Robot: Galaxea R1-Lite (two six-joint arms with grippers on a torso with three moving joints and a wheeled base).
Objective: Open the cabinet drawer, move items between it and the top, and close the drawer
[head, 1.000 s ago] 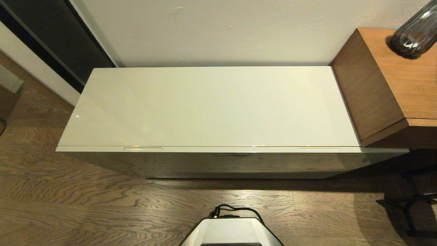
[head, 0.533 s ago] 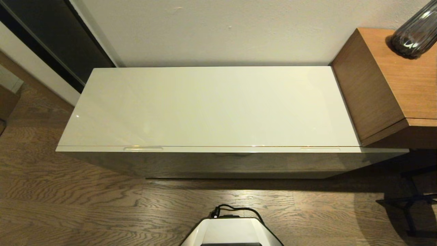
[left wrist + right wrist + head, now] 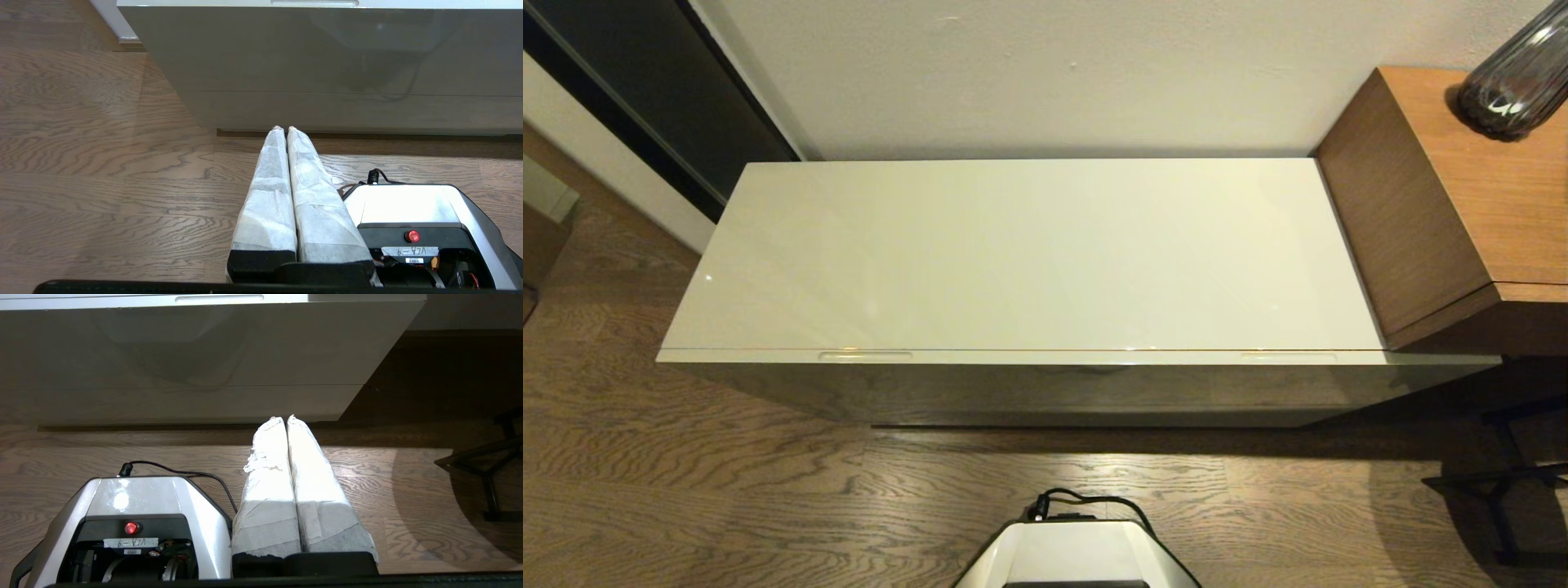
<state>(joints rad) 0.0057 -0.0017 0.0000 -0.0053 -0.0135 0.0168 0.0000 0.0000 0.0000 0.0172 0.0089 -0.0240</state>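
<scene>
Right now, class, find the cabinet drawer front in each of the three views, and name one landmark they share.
Head view: the cabinet drawer, closed, below the top.
Left wrist view: beyond the left gripper.
Right wrist view: beyond the right gripper.
Shared landmark: robot base.

cabinet drawer (image 3: 1045, 357): glossy cream-white front, fully shut, directly under the top;
top (image 3: 1021, 253): long glossy cream-white slab, bare

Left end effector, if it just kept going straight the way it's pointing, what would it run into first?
Likely the cabinet's lower front panel, near its base by the floor; depth is unclear. The left end effector is shut, empty.
</scene>
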